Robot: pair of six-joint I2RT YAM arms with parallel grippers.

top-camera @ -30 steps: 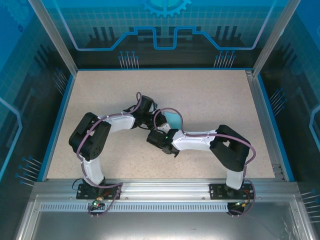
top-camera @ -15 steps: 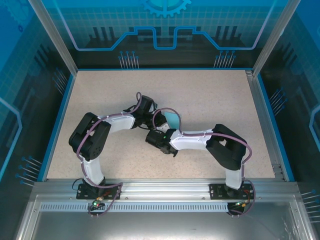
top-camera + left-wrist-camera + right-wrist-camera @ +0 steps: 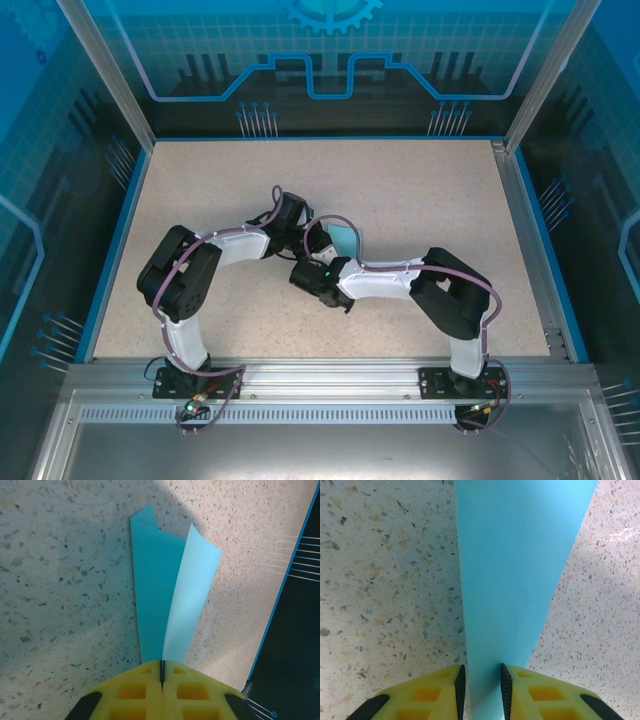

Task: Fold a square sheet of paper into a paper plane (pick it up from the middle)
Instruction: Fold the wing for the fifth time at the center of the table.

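Light-blue paper [image 3: 152, 585], folded into a long narrow wedge with one paler flap lifting off the darker layer, is lying near the middle of the table [image 3: 430, 180]. Its long axis is running straight out from the left gripper [image 3: 161, 672], whose pads are pinching its narrow end tight. The right gripper [image 3: 481, 682] is holding its jaws slightly apart, straddling the paper; whether it grips is unclear.

A speckled beige table [image 3: 430, 190], edged in blue, is shown, and a folded light-blue paper [image 3: 152, 590] appears to be rested partly on its middle.
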